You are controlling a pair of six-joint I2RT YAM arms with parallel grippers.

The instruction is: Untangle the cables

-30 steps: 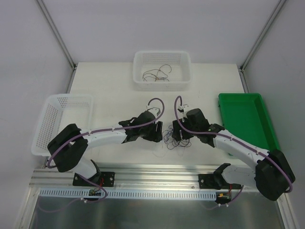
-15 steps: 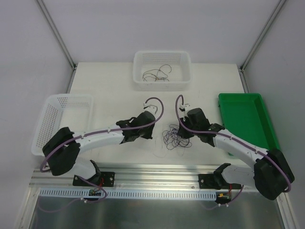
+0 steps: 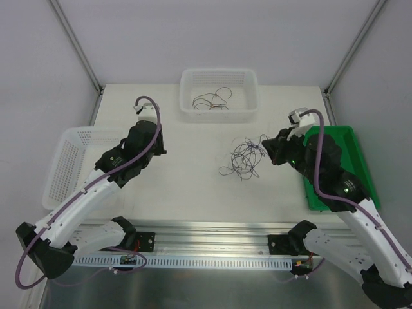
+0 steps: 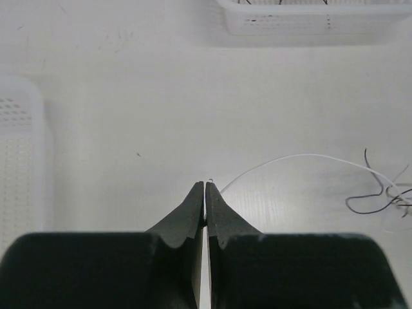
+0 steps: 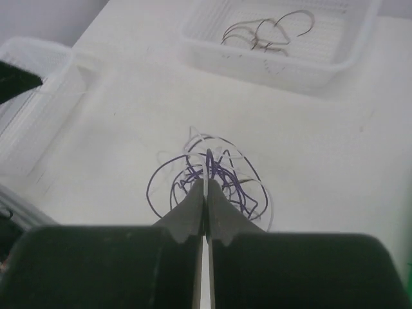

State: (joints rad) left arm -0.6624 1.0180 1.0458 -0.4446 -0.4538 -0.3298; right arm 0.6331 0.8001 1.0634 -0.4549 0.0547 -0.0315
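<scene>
The left gripper (image 4: pixel 205 187) was pressed shut, pinching the end of a thin white cable (image 4: pixel 302 156). That cable curved away toward 3 o'clock, to the purple cable tangle (image 3: pixel 244 158). The tangle was a bit toward 3 o'clock from the middle of the table (image 3: pixel 187 187). The right gripper (image 5: pixel 206 182) was shut too, pinching its purple loops. More dark cables (image 3: pixel 212 100) sat in the white basket (image 3: pixel 219 116) at 12 o'clock.

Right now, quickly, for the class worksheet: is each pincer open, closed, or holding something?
Left pincer: closed, pinching the end of a white cable.
Right pincer: closed on strands of the purple cable tangle.
</scene>
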